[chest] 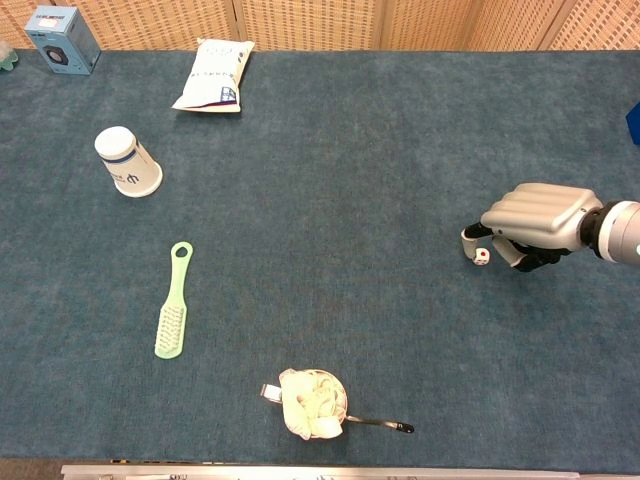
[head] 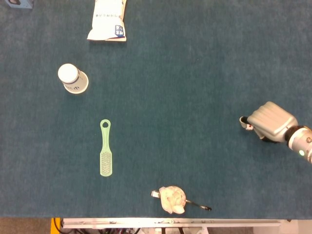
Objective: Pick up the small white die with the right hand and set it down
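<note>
The small white die (chest: 481, 256) with red pips sits on the blue cloth at the right side of the table. My right hand (chest: 535, 218) arches over it, knuckles up. A curled fingertip is at the die's left side and the thumb is to its right, so the hand is around the die while it still rests on the cloth. In the head view only a corner of the die (head: 249, 127) peeks out beside the right hand (head: 269, 122). My left hand is in neither view.
A green brush (chest: 171, 302) lies at centre left. A white cup (chest: 127, 161) stands upside down further back, and a white snack bag (chest: 212, 75) and a blue box (chest: 62, 38) sit near the far edge. A crumpled cloth with a spoon (chest: 315, 405) sits near the front edge.
</note>
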### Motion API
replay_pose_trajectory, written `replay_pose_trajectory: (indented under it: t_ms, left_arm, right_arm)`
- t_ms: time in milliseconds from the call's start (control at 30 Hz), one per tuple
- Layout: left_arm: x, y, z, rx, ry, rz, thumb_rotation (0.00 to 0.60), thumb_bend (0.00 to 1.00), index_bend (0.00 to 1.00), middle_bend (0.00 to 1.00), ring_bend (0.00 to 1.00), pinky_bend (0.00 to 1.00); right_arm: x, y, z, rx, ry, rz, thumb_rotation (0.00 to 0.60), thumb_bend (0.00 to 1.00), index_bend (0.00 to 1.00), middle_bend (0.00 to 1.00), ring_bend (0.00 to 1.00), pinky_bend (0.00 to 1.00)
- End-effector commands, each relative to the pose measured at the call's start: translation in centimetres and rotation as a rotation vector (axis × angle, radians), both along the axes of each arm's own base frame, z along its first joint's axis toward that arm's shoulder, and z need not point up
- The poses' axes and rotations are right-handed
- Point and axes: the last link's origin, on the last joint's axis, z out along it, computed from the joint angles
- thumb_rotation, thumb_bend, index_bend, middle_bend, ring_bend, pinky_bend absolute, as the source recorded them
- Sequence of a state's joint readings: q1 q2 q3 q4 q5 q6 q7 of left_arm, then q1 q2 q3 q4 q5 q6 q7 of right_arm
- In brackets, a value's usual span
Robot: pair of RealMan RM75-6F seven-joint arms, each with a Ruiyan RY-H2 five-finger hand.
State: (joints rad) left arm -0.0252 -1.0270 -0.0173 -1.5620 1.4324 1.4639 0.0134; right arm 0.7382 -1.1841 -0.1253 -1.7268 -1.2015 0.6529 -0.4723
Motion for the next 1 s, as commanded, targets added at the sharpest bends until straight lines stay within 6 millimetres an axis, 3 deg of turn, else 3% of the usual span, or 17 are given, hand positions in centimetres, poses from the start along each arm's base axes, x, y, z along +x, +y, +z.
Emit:
replay_pose_trajectory:
  t_ms: [33,667,1000]
  left_arm:
    - [0.0,0.0,0.0,0.001,0.000,0.002,0.600,0.20,0.36,0.25,0.18,0.32]
    - [-0.1,0.1,-0.1,-0.002,0.009,0.010,0.600,0.20,0.36,0.25,0.18,0.32]
    - [-0.2,0.2,-0.2,-0.003,0.012,0.014,0.600,0.20,0.36,0.25,0.18,0.32]
  right_arm:
    - [-0.2,0.2,0.2,-0.002,0.001,-0.004,0.600,1.00,0.34,1.00,1.00,1.00]
    - [-2.5,0.8,2.4,-0.062,0.007,-0.073,0.600,1.00,0.34,1.00,1.00,1.00]
    - [-2.3,2.4,3.1,-0.054,-0.030,-0.055,0.600,1.00,0.34,1.00,1.00,1.00]
